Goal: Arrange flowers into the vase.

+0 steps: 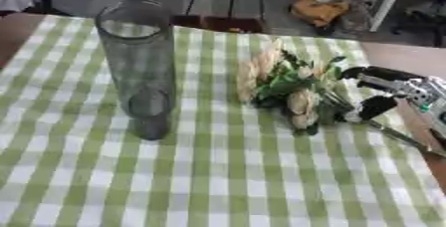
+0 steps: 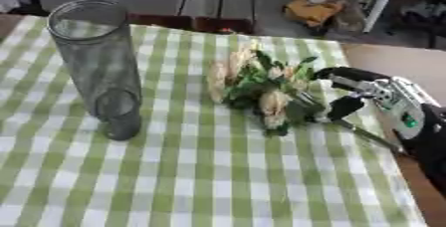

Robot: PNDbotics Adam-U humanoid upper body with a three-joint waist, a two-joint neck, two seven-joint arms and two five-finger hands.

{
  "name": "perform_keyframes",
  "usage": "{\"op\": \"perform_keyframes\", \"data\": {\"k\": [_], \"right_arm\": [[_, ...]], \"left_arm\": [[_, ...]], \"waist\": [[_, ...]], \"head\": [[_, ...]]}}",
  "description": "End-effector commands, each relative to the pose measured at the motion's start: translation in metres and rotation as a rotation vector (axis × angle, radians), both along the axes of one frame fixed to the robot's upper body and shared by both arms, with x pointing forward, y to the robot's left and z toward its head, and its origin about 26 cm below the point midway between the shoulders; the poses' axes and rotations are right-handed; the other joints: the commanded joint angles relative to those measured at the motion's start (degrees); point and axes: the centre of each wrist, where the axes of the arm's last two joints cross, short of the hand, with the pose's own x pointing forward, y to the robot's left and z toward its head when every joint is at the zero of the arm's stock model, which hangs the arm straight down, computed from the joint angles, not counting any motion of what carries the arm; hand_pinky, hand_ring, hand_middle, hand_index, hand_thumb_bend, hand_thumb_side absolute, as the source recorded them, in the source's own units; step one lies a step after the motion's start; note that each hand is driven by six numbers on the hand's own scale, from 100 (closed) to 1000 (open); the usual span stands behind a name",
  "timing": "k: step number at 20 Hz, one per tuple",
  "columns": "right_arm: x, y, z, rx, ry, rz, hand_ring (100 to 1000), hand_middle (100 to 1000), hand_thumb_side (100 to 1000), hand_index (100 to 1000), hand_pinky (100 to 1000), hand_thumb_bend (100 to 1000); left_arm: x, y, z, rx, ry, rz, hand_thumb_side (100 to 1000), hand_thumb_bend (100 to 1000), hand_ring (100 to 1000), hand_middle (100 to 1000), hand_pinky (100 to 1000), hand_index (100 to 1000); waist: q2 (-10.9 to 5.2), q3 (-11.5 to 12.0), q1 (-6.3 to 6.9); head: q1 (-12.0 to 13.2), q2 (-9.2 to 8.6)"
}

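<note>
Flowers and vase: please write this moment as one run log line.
right hand: reaching flowers | flowers: lying on tablecloth | vase: upright, empty

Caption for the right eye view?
Robot's right hand reaches the flower bunch lying beside an empty glass vase.

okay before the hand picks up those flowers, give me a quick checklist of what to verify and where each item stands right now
1. Vase upright on the cloth: ok.
2. Vase mouth unobstructed: ok.
3. Flowers lying apart from the vase: ok.
4. Right hand at the stems, fingers open: not gripping yet.
5. Stems free to lift: cannot tell, partly hidden by the hand.
6. Left hand out of the way: ok, not in view.
</note>
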Motion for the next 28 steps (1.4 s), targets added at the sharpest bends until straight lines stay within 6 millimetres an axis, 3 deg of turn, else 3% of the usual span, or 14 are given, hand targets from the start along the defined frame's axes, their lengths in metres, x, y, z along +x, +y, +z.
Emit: {"op": "perform_keyframes", "data": {"k": [1, 13, 18, 23, 28], "right_arm": [[-0.0011, -0.0057, 0.0092, -0.027, -0.019, -0.011, 974, 916, 447, 956, 833, 577], [0.0006, -0.0030, 0.0064, -0.038, -0.017, 0.007, 965, 903, 449, 943, 825, 538], [0.0013, -0.0018, 0.0069, -0.022, -0.060, 0.004, 901, 842, 495, 898, 769, 506], [0.0014, 0.0003, 0.0063, -0.015, -0.118, 0.005, 809, 746, 539, 815, 681, 376], [0.0018, 0.0022, 0.0053, -0.024, -0.133, 0.010, 790, 726, 537, 793, 666, 293]], "left_arm": [[-0.0018, -0.0013, 0.0077, 0.008, -0.026, -0.009, 874, 100, 882, 922, 605, 917], [-0.0018, -0.0017, 0.0078, 0.009, -0.024, -0.012, 873, 100, 883, 923, 604, 917], [-0.0019, -0.0024, 0.0074, 0.009, -0.021, -0.014, 876, 100, 884, 924, 602, 917], [-0.0019, -0.0025, 0.0071, 0.011, -0.017, -0.013, 876, 100, 884, 924, 601, 916], [-0.0020, -0.0029, 0.0069, 0.013, -0.015, -0.016, 877, 100, 884, 925, 600, 916]], "waist": [[-0.89, -0.1, 0.29], [-0.63, 0.1, 0.32], [-0.41, 0.1, 0.20], [-0.29, 0.3, 0.19], [-0.21, 0.3, 0.12]], "head": [[-0.1, -0.92], [-0.7, -0.97], [-0.7, -1.07], [-0.8, -1.09], [-0.9, -1.24]]}}
